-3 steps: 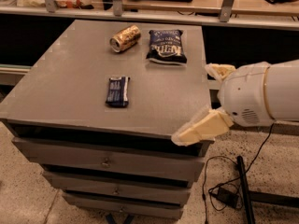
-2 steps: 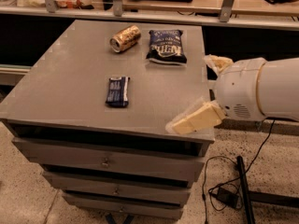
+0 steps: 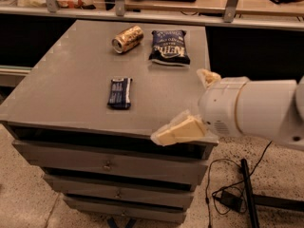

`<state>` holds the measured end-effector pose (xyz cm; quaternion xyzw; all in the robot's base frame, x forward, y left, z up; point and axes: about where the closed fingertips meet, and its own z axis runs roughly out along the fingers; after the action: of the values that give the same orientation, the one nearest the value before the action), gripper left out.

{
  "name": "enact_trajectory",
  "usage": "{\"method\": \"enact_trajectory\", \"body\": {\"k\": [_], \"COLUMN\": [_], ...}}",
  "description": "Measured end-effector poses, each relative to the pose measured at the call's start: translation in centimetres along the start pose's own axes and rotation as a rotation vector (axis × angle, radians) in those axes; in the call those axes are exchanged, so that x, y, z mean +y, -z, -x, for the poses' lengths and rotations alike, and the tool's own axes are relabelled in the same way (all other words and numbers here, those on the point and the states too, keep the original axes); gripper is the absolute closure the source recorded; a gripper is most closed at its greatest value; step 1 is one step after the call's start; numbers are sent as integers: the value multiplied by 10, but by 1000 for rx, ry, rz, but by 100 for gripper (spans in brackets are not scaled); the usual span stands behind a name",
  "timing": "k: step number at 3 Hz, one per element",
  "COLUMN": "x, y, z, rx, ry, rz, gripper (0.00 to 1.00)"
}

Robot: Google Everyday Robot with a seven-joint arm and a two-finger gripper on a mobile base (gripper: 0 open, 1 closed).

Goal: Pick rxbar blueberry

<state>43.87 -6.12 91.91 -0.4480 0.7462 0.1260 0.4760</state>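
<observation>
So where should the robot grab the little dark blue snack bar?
Probably across its two long edges, coming straight down from above: the rxbar blueberry lies flat on the table, too thin for a side grab. The gripper hovers open at the table's front right corner.

I can read no word for certain. The chip bag (image 3: 169, 47), upper centre of the frame, carries large pale lettering I cannot make out. The rxbar blueberry (image 3: 119, 92), mid-frame on the worktop (image 3: 71, 80), shows pale marks too small to tell. My pincer (image 3: 183, 106), fingers spread, bears no label at the lower right.
</observation>
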Motion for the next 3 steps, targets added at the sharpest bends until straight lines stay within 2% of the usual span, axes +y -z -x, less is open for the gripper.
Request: {"method": "enact_trajectory", "body": {"k": [1, 2, 3], "x": [11, 18, 28], "y": [-29, -56, -84], "z": [0, 12, 20], "rx": [-28, -62, -80], "ry": [-52, -62, -56], "rz": [-61, -102, -104], "gripper": [0, 0, 0]}}
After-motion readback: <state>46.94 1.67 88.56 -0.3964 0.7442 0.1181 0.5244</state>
